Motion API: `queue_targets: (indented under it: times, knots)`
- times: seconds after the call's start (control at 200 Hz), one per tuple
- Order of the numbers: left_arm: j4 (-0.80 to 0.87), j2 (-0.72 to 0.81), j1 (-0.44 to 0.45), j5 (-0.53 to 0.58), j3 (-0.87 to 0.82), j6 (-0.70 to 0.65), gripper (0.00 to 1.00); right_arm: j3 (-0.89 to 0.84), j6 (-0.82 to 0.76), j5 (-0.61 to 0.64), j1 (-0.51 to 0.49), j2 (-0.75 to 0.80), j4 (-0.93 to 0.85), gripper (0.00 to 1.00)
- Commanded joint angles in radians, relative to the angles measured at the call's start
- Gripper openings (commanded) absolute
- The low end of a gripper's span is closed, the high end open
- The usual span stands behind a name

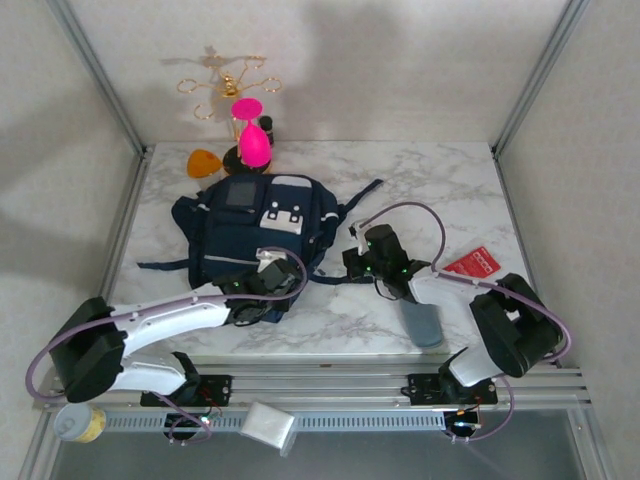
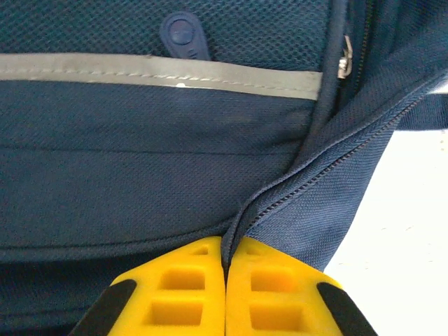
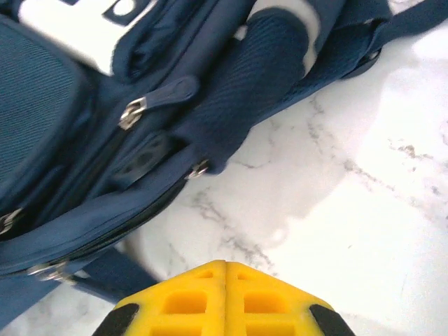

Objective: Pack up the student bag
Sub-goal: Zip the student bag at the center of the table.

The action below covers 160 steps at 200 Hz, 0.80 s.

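Observation:
The student bag (image 1: 250, 235), a navy backpack with a white patch and a pale stripe (image 2: 161, 72), lies flat in the middle of the marble table. My left gripper (image 1: 262, 285) is at the bag's near edge. Its yellow fingers are shut on a fold of the bag's fabric along a zipper seam (image 2: 280, 192), pinched at the left gripper's tips (image 2: 225, 241). My right gripper (image 1: 358, 262) hovers over bare marble just right of the bag, beside its zipper pulls (image 3: 131, 112) and a strap. The right gripper (image 3: 225, 264) is shut with nothing in it.
A red card (image 1: 471, 264) lies at the right and a flat grey case (image 1: 422, 322) near the front edge. A pink object (image 1: 253, 145), an orange piece (image 1: 204, 161) and a gold stand (image 1: 222, 85) sit behind the bag. A white packet (image 1: 268, 425) lies below the rail.

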<state>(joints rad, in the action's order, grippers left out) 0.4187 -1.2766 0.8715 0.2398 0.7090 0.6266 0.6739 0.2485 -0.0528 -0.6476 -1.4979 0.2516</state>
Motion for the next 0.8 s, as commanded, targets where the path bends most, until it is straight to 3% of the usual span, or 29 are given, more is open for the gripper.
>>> queue_targets:
  times: [0.0,0.125,0.17,0.23,0.265,0.431,0.606,0.796]
  knots:
    - [0.022,0.052,-0.049,0.095,-0.029,0.046,0.00,0.056,-0.048,-0.015,0.000,-0.034,0.033,0.00]
    - [0.014,0.077,-0.064,0.082,-0.030,0.035,0.00,0.038,-0.122,-0.233,-0.030,-0.019,0.043,0.00]
    - [0.003,0.086,-0.070,0.074,-0.036,0.034,0.00,0.011,-0.147,-0.225,-0.076,-0.010,0.062,0.01]
    - [-0.002,0.092,-0.078,0.066,-0.040,0.035,0.00,-0.035,-0.165,-0.216,-0.116,-0.004,0.113,0.13]
    - [0.001,0.094,-0.080,0.066,-0.039,0.035,0.00,-0.061,-0.160,-0.227,-0.121,-0.008,0.153,0.20]
    - [0.005,0.095,-0.083,0.069,-0.037,0.032,0.00,-0.130,-0.185,-0.332,-0.129,-0.062,0.343,0.36]
    - [0.007,0.101,-0.083,0.067,-0.034,0.031,0.00,-0.132,-0.244,-0.342,-0.129,-0.135,0.476,0.47]
    - [0.005,0.105,-0.086,0.063,-0.038,0.030,0.00,-0.134,-0.248,-0.338,-0.120,-0.230,0.625,0.51]
